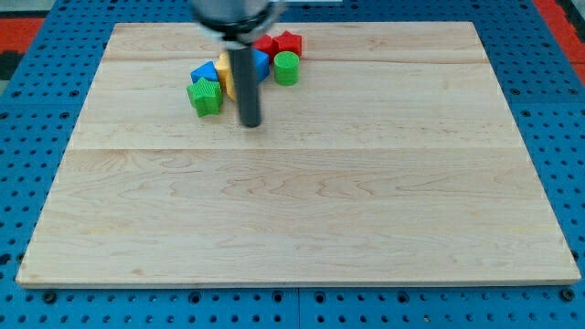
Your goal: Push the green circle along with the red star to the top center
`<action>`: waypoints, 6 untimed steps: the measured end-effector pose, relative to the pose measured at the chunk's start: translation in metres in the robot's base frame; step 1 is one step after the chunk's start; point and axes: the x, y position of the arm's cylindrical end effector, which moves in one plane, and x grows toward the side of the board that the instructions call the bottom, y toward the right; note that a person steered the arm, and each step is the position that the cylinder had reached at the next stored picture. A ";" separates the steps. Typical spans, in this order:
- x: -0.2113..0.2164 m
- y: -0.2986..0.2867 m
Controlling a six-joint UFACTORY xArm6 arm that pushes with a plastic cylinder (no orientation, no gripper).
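Note:
The green circle (286,68) stands near the view's top centre. The red star (290,42) sits just above it, with another red block (266,44) at the star's left. My tip (249,122) moves just over the board below and to the left of the green circle, apart from it. The rod rises in front of a blue block (260,62) and a yellow block (225,76), partly hiding both.
A blue triangle (205,72) and a green star-like block (206,96) sit at the left of the cluster. The wooden board (302,219) lies on a blue pegboard table (37,100).

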 end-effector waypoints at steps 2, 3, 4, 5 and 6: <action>-0.120 0.022; -0.116 0.062; -0.132 0.114; -0.185 0.125; -0.186 0.107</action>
